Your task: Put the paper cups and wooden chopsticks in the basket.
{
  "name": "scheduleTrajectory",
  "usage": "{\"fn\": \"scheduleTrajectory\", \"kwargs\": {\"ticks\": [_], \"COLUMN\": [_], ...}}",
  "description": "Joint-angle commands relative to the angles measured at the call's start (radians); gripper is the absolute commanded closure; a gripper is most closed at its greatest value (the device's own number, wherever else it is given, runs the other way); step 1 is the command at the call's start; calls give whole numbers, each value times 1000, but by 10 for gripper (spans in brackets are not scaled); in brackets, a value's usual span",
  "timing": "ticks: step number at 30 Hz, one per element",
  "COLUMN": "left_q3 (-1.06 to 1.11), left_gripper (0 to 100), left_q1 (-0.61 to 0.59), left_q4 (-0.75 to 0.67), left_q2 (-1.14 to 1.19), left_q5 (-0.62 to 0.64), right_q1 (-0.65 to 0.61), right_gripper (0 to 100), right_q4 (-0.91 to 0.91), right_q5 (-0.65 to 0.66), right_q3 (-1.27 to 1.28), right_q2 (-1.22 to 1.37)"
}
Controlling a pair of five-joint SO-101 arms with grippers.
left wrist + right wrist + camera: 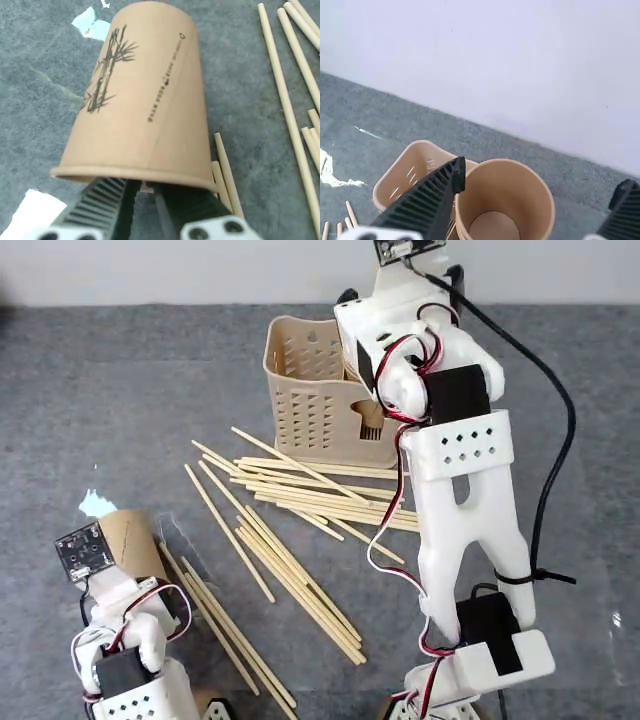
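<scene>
- Basket (305,390): the left compartment's mouth is open from above. The right part is covered by the right arm (440,400).
- Wooden chopsticks (300,505): a loose spread lies across the middle of the grey mat, from the basket's front wall toward the arms' bases, and bars a low pass there.
- Grey mat (110,390): a bare stretch lies left of the basket.
- Printed paper cup (135,540): sits at the near left, hemmed by chopsticks just beside it and paper scraps (90,22) nearby.
- Right gripper (542,177): fingers stand wide apart around an upright paper cup (502,200). One finger is at the rim, and there is open room beside the other.
</scene>
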Motion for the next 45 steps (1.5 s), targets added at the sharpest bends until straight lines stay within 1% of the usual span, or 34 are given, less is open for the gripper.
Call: {"fn": "scheduleTrajectory", "kwargs": {"ticks": [1,6,8,10,15,18,25,32,36,43,45], "left_q3": [-19,-19,-19,-19,-19,-19,-19,-19,-19,-19,-19], "left_gripper": [986,986,986,986,986,986,986,986,986,986,986], "left_q1": [-8,-8,-8,-8,-8,-8,-8,-8,-8,-8,-8], "left_q4": [-21,-21,-21,-21,-21,-21,-21,-21,-21,-21,-21], "left_q2": [-18,-18,-18,-18,-18,-18,-18,-18,-18,-18,-18], "left_q5": [0,0,0,0,0,0,0,0,0,0,0], "right_q1": [-18,-18,-18,-15,-4,7,31,-7,-16,-13,-18], "right_gripper": [565,565,588,675,998,936,935,985,987,982,957], "right_q4": [-24,50,96,130,182,243,260,222,203,228,243], "right_q5": [-38,-75,-87,-86,-89,-89,-87,-81,-81,-81,-81], "right_q3": [-58,-52,-51,-51,-51,-46,-21,-41,-41,-34,-34], "right_q2": [-61,-27,1,30,76,93,150,35,-2,27,39]}}
